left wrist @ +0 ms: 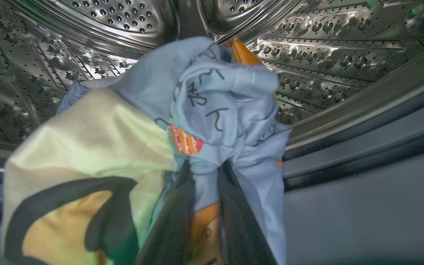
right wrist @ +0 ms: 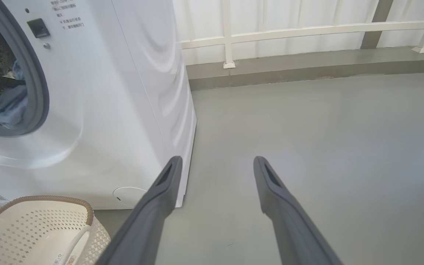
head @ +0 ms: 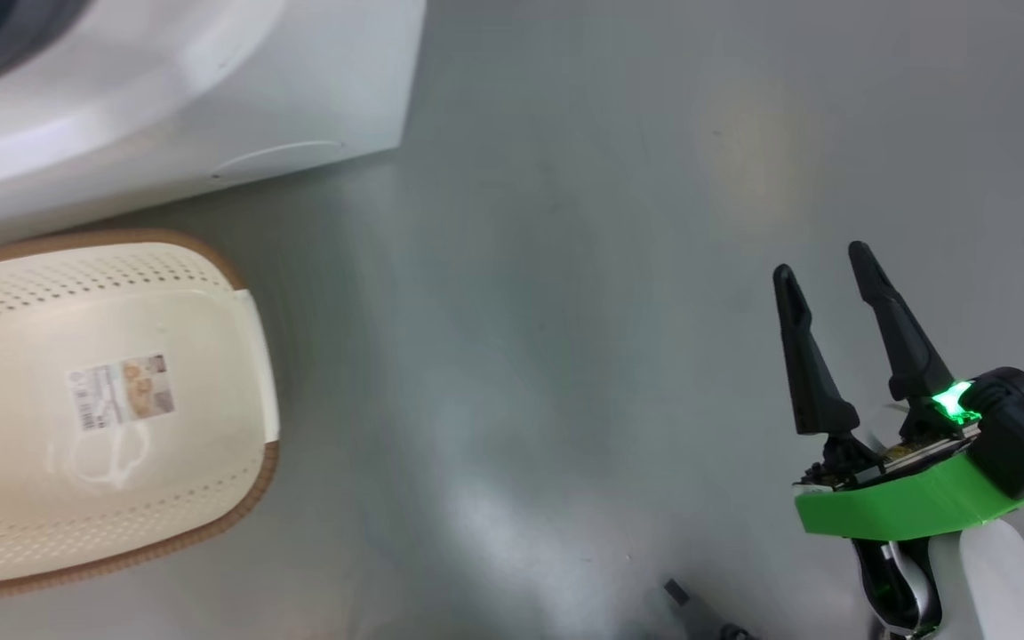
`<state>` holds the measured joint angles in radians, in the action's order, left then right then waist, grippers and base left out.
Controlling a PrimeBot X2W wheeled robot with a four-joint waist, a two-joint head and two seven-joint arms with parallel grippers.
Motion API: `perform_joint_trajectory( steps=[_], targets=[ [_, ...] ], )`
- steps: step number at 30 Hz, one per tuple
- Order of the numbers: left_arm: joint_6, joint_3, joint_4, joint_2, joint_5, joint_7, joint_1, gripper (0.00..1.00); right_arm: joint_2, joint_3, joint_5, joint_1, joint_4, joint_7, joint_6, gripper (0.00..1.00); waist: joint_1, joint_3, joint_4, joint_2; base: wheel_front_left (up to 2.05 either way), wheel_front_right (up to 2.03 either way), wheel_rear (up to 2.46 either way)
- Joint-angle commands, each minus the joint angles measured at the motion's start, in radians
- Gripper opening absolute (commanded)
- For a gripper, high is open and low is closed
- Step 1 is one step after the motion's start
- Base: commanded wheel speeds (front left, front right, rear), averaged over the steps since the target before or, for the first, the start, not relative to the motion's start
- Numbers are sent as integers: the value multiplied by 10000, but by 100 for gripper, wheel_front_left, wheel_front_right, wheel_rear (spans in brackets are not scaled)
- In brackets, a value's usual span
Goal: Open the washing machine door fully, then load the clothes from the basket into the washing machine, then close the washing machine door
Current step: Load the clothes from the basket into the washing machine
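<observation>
Inside the washing machine's steel drum, my left gripper is shut on the clothes, a bundle of light-blue printed fabric with a cream-white part hanging to the left. The grey rubber ring curves below it. The right wrist view also shows the clothes through the machine's opening. The basket stands on the floor before the washing machine, its label bare on the bottom. My right gripper hangs open over the floor, far right of the basket. The door is out of view.
Grey floor stretches between the basket and my right arm. A white railing and a low kerb run along the wall behind the machine. A small dark part pokes in at the bottom of the head view.
</observation>
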<state>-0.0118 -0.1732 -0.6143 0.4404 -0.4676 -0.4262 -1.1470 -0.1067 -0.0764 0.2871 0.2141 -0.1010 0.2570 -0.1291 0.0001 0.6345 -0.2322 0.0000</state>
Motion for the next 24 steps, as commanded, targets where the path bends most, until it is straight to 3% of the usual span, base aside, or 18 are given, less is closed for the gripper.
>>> perform_joint_trajectory(
  steps=[1,5,11,18,24],
  targets=[
    [166,227,530,742,105,-200,-461,0,17,-263,71,39,-186,48,-16,100,-1,474,-514,0,0,0,0],
    [415,194,900,1075,315,-608,-919,0,115,-320,130,133,-142,48,-16,100,-1,615,-742,0,0,0,0],
    [597,112,1195,1372,694,-280,-1469,0,200,-468,190,235,-117,48,-16,100,-1,806,-962,0,0,0,0],
    [1109,328,1311,1885,1431,1812,-2022,0,238,-584,270,435,-79,48,-16,100,-1,1061,-1269,0,0,0,0],
    [938,338,1052,2095,1718,3677,-2550,0,258,-645,299,481,-21,48,-16,100,-1,1253,-1398,0,0,0,0]
  ],
)
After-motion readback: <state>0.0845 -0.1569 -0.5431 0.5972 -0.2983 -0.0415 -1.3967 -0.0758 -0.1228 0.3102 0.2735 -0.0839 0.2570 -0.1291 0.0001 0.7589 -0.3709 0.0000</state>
